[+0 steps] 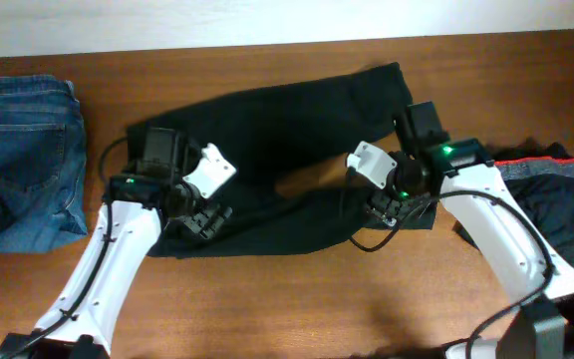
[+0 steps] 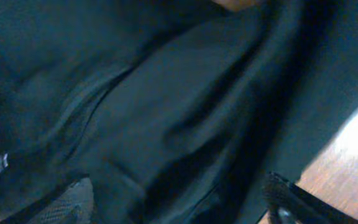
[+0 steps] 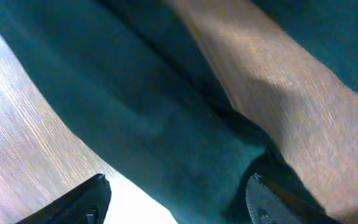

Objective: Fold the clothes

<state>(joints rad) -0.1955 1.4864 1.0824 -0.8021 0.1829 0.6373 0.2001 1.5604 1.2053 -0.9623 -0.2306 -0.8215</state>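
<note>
From overhead, the black trousers (image 1: pixel 297 130) lie bent in a loose V across the middle of the wooden table (image 1: pixel 297 299). Folded blue jeans (image 1: pixel 23 160) sit at the far left and a rumpled pile of dark clothes (image 1: pixel 556 184) at the right. The left gripper (image 1: pixel 207 221) and right gripper (image 1: pixel 387 206) are both low over the near leg's edge, so the step looks like taking hold for a fold. In the left wrist view, soft matte cloth with shallow creases and a seam line fills the frame. The fingers (image 2: pixel 73 202) stand wide apart over it, gripping nothing. In the right wrist view, a limp dark band of trouser fabric (image 3: pixel 166 124) crosses glossy, grained wood, and the fingers (image 3: pixel 86 202) are spread to either side of it, not clamped. The next move likely calls for both pairs of fingers to pinch the edge, then lift together and evenly.
</note>
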